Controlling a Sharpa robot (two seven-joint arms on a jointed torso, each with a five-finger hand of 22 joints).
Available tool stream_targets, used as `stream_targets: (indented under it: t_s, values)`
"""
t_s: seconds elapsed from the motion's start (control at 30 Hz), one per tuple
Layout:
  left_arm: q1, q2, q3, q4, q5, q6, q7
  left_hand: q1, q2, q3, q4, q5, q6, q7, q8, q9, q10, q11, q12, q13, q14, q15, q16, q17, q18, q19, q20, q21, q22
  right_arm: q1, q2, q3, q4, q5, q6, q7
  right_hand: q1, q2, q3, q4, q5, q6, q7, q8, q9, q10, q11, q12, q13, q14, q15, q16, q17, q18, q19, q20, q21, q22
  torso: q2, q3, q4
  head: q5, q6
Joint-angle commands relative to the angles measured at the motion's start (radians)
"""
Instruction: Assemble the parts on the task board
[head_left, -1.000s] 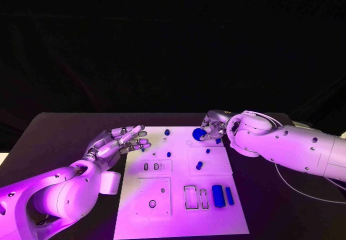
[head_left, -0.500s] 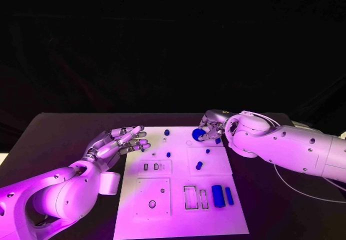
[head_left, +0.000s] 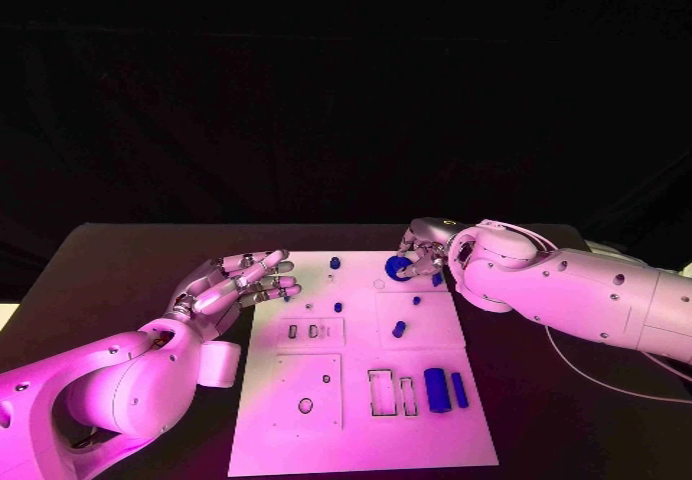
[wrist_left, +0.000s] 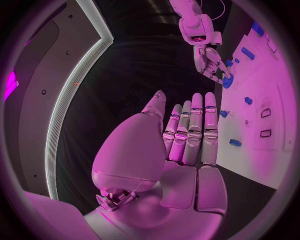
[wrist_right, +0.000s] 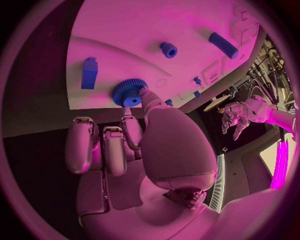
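Left hand (head_left: 231, 283): held flat at the left edge of the task board (head_left: 361, 440), fingers (wrist_left: 195, 131) straight, slightly spread and empty; their tips reach over the board's far-left corner region, close to a small blue peg (head_left: 287, 294). In the left wrist view the same hand (wrist_left: 181, 150) lies open, palm exposed, with the board alongside it.

Task board: a white plate between the two hands. Ahead of the left hand's fingertips lie small blue pegs (head_left: 338, 308) and rectangular cut-outs (head_left: 307, 332); nearer the robot, two long blue bars (head_left: 436, 390) lie side by side beside a pair of slots (head_left: 381, 394).

Right hand (head_left: 420, 255): at the far right corner of the board, fingers curled down onto a blue gear (head_left: 397, 267). The right wrist view shows the thumb tip and a finger touching the gear (wrist_right: 129, 92), which sits on the board near its edge; whether it is gripped or only touched cannot be told. Beyond this hand lie a blue block (wrist_right: 89, 73), a short blue cylinder (wrist_right: 168, 49) and a blue bar (wrist_right: 223, 45).
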Motion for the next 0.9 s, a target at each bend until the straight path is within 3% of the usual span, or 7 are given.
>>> stream_targets:
  t_s: [0.03, 0.1, 0.27, 0.5, 0.67, 0.73, 0.9]
  values:
    - [0.001, 0.002, 0.001, 0.001, 0.002, 0.022, 0.001, 0.005, 0.008, 0.000, -0.007, 0.001, -0.003, 0.006, -0.006, -0.001, -0.003, 0.006, -0.006, -0.001, 0.000, 0.004, -0.004, 0.002, 0.012, -0.001, 0.005, -0.005, -0.002, -0.006, 0.000, -0.002, -0.001, -0.013, 0.035, -0.007, 0.021, 0.020, 0.022, -0.011, -0.019, 0.015, -0.002, 0.009, 0.003, 0.011, -0.002, 0.010, 0.009, 0.085, -0.004, 0.006, 0.144, -0.013, 0.010, -0.002, 0.010, 0.015, 0.000, -0.0007, 0.0002, -0.004, 0.002]
    - [0.001, 0.002, 0.001, 0.001, 0.002, 0.022, 0.002, 0.006, 0.009, 0.000, -0.009, 0.001, -0.002, 0.005, -0.006, -0.001, -0.003, 0.006, -0.006, -0.001, 0.000, 0.004, -0.004, 0.002, 0.012, -0.001, 0.005, -0.005, -0.002, -0.008, -0.001, -0.002, 0.001, -0.018, 0.034, -0.010, 0.045, 0.030, 0.048, -0.032, -0.050, 0.029, -0.005, 0.011, 0.004, 0.014, -0.005, 0.016, 0.019, 0.086, -0.007, 0.009, 0.150, -0.015, 0.013, -0.005, 0.015, 0.025, 0.000, -0.0003, 0.0001, -0.005, 0.002]
    - [0.001, 0.001, 0.001, 0.002, 0.002, 0.022, 0.010, 0.010, 0.010, 0.002, -0.013, 0.000, -0.002, 0.005, -0.007, -0.001, -0.004, 0.006, -0.006, -0.001, 0.000, 0.004, -0.007, 0.003, 0.012, 0.000, 0.005, -0.006, -0.003, -0.011, -0.002, -0.002, 0.008, -0.039, 0.008, -0.017, 0.071, 0.043, 0.095, -0.063, -0.073, 0.053, -0.011, 0.015, 0.007, 0.016, -0.011, 0.019, 0.028, 0.087, -0.011, 0.013, 0.157, -0.017, 0.017, -0.008, 0.023, 0.039, 0.000, -0.0003, -0.0006, -0.002, 0.000]
    - [0.001, 0.002, 0.001, 0.003, 0.001, 0.023, 0.013, 0.013, 0.011, 0.003, -0.017, -0.001, -0.002, 0.005, -0.008, -0.001, -0.004, 0.005, -0.005, -0.001, 0.001, 0.004, -0.008, 0.004, 0.012, 0.000, 0.005, -0.007, -0.004, -0.013, -0.002, -0.002, 0.046, -0.075, -0.089, -0.011, 0.075, 0.053, 0.153, -0.093, -0.089, 0.077, -0.017, 0.017, 0.011, 0.009, -0.016, -0.003, 0.017, 0.086, -0.015, 0.011, 0.155, -0.020, 0.023, -0.012, 0.032, 0.056, -0.001, -0.0005, 0.0010, 0.000, -0.003]
    - [0.001, 0.004, 0.001, 0.002, 0.001, 0.023, 0.016, 0.013, 0.011, 0.003, -0.018, -0.001, -0.002, 0.005, -0.008, -0.001, -0.004, 0.005, -0.005, -0.001, 0.001, 0.004, -0.009, 0.004, 0.012, 0.000, 0.005, -0.007, -0.004, -0.013, -0.007, 0.000, 0.108, -0.083, -0.163, -0.006, 0.046, 0.039, 0.198, -0.110, -0.096, 0.079, -0.017, 0.009, 0.012, 0.007, -0.015, -0.020, 0.011, 0.085, -0.015, 0.009, 0.151, -0.021, 0.021, -0.012, 0.033, 0.058, -0.002, -0.0012, 0.0043, 0.002, -0.001]
    - [0.001, 0.004, 0.001, 0.003, 0.001, 0.023, 0.016, 0.015, 0.012, 0.004, -0.020, -0.001, -0.002, 0.005, -0.008, -0.001, -0.004, 0.005, -0.005, -0.001, 0.001, 0.004, -0.010, 0.004, 0.012, 0.000, 0.005, -0.007, -0.004, -0.011, -0.006, 0.001, 0.134, -0.084, -0.172, -0.008, 0.033, 0.032, 0.206, -0.112, -0.090, 0.079, -0.016, 0.006, 0.012, 0.006, -0.015, -0.025, 0.009, 0.084, -0.014, 0.008, 0.149, -0.020, 0.021, -0.012, 0.033, 0.057, -0.002, -0.0019, 0.0016, 0.006, 0.000]
    - [0.001, 0.003, 0.001, 0.003, 0.001, 0.022, 0.017, 0.015, 0.012, 0.004, -0.020, -0.001, -0.002, 0.005, -0.008, -0.001, -0.004, 0.005, -0.005, -0.001, 0.001, 0.004, -0.010, 0.004, 0.012, 0.000, 0.005, -0.007, -0.004, -0.002, 0.016, 0.003, 0.168, -0.084, -0.163, -0.017, 0.017, 0.022, 0.214, -0.114, -0.092, 0.077, -0.015, 0.002, 0.012, 0.003, -0.014, -0.035, 0.004, 0.083, -0.014, 0.006, 0.145, -0.020, 0.020, -0.011, 0.033, 0.056, -0.001, -0.0017, 0.0017, 0.011, -0.001]
